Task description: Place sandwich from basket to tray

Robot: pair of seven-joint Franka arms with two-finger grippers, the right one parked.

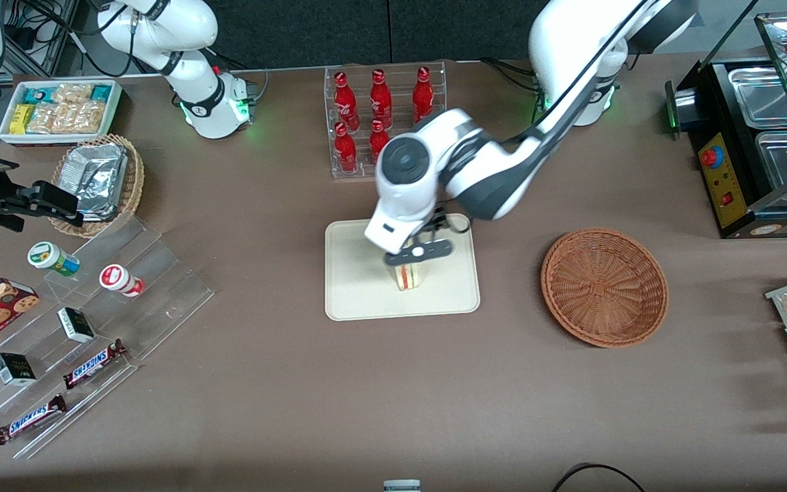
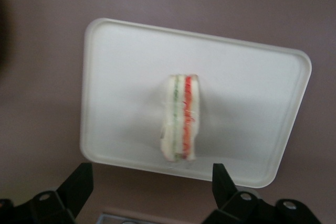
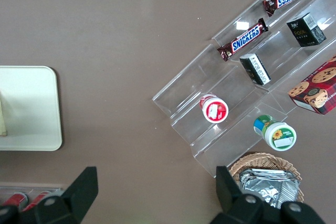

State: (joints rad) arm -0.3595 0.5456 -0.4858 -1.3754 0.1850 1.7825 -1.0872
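While standing on edge on the tray [image 1: 359, 301], sandwich [image 1: 407, 277] lying free; gripper [image 1: 418, 254] well above, fingers [image 2: 77, 182] spread apart. Basket [image 1: 604, 286] emptied; placement apparently done, only withdrawal remaining.

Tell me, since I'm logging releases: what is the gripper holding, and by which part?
Nothing. The gripper is open above the sandwich, which stands on the tray.

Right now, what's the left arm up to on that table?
The sandwich stands on its edge on the cream tray. The left arm's pincer is open well above it, fingers apart and not touching it. The brown wicker basket, toward the working arm's end, holds nothing.
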